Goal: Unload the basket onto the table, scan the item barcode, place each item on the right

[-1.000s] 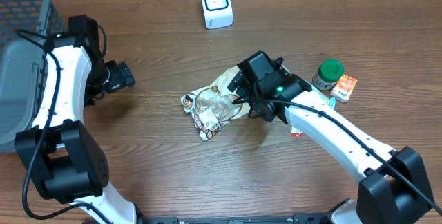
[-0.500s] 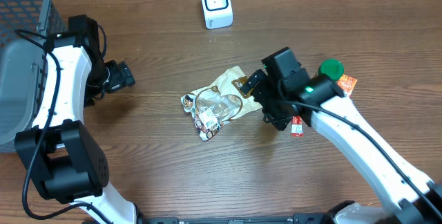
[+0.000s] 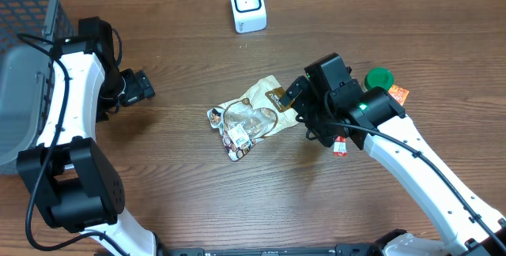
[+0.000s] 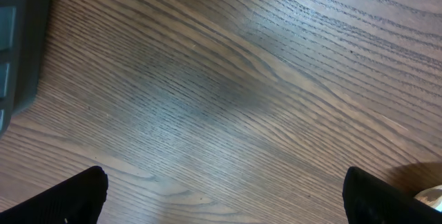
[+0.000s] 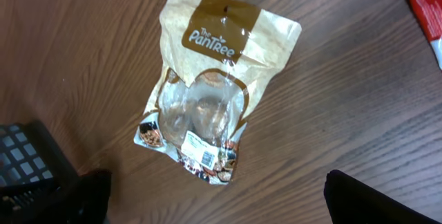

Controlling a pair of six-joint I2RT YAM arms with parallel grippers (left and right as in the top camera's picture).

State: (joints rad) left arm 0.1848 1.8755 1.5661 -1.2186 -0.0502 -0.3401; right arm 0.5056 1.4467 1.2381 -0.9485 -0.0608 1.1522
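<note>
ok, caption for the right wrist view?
Open right pincer facing a PanTree pouch lying label-up on the wooden table.

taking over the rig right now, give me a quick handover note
Left gripper: open, empty, over bare wood beside the grey basket.
Right gripper: open, empty, hovers by the right end of the snack pouch, not gripping it.
The snack pouch lies flat mid-table with a white label facing up; that is the barcode. The white scanner stands at the far edge, apart from it.
Done: no pick-up yet.
Left: grasp the pouch and present its code to the scanner.
</note>
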